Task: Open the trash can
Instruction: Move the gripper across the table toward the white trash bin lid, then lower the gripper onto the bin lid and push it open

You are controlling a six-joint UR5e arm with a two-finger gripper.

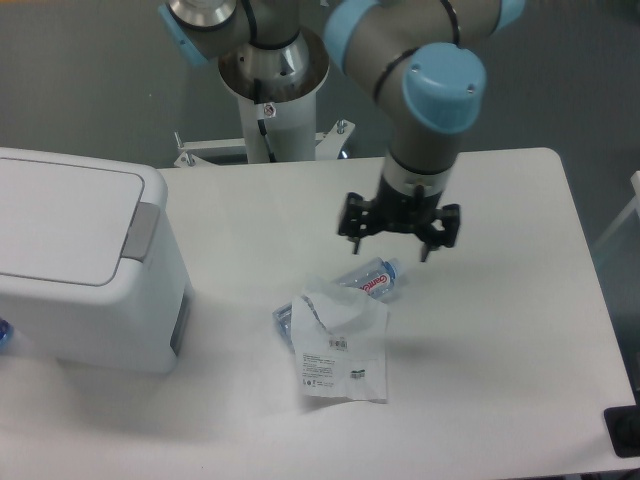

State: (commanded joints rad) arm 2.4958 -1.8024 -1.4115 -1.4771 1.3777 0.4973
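Observation:
The trash can (90, 270) is a large white boxy bin at the left edge of the table. Its flat white lid (60, 215) lies down, with a grey tab (143, 230) on the right rim. My gripper (398, 238) hangs open above the table's middle, well to the right of the bin and high above the bottle. Nothing is between its black fingers.
A clear plastic bottle (368, 280) with a blue cap lies at the table's centre, partly under a white plastic bag (342, 345) with printed labels. The arm's base column (272, 95) stands behind the table's far edge.

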